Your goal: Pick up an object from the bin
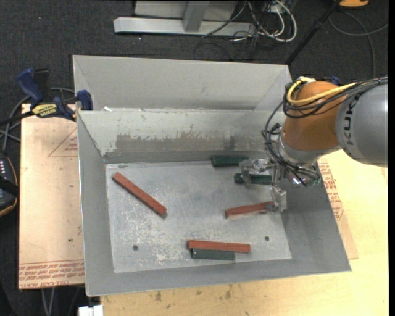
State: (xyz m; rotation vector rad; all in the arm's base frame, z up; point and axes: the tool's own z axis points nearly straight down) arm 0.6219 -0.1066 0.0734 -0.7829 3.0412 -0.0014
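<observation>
Camera view: gripper [277, 199] over right end of red bar [247, 211].

Dark carpet floor [37, 31]; grey metal stand base [179, 23] at top edge; cables [274, 18] tangled just beside it

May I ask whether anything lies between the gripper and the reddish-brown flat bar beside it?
Nothing visible does: the gripper is at the right end of the reddish-brown flat bar; the nearest dark green bar lies apart.
</observation>
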